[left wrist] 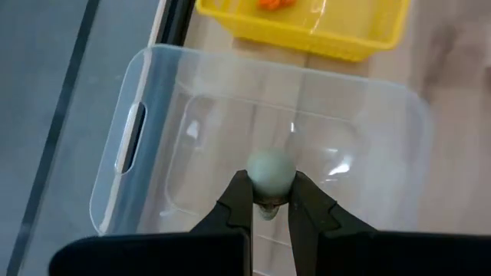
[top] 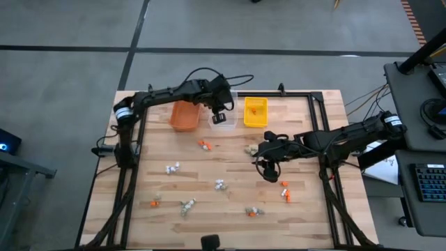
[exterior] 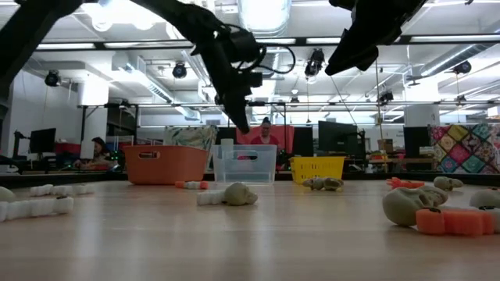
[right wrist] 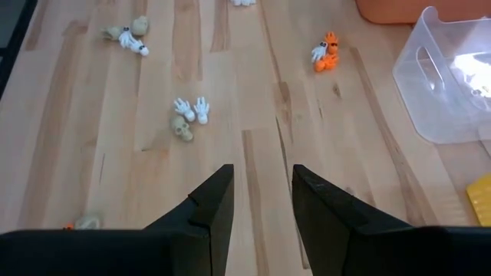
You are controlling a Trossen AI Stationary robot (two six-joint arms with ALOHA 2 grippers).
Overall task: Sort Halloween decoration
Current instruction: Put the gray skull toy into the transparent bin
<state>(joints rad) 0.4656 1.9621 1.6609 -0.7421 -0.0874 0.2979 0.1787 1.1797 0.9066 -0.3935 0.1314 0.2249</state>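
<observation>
Nearest the table-level camera, at its 4 o'clock, an orange trinket [exterior: 458, 222] lies touching a grey-tan skull [exterior: 408, 204], with white bone pieces [exterior: 35, 208] at 8 o'clock. Seen from above, the left gripper [top: 220, 109] hangs over the clear bin [top: 224, 118] at about 12 o'clock on the table, its fingers pinched narrow on a small pale grey-green skull [left wrist: 269, 175]; the wrist camera shows that piece directly above the bin's floor. So the step in hand looks like the drop: the next move calls only for parting the fingers, perhaps after lowering a little so the piece does not bounce out.

Right gripper [top: 268, 167] hovers over bare wood near the table's centre, toward 3 o'clock, jaws standing apart and holding nothing.

Clear bin appears to hold nothing yet. Yellow bin [top: 255, 112], just beside it toward 1 o'clock, has something orange [left wrist: 275, 3] inside. Orange bin [top: 185, 116], toward 11 o'clock, shows no contents I can make out.

Most Halloween decoration [top: 220, 185] lies scattered from 4 to 8 o'clock, so sorting seems early
</observation>
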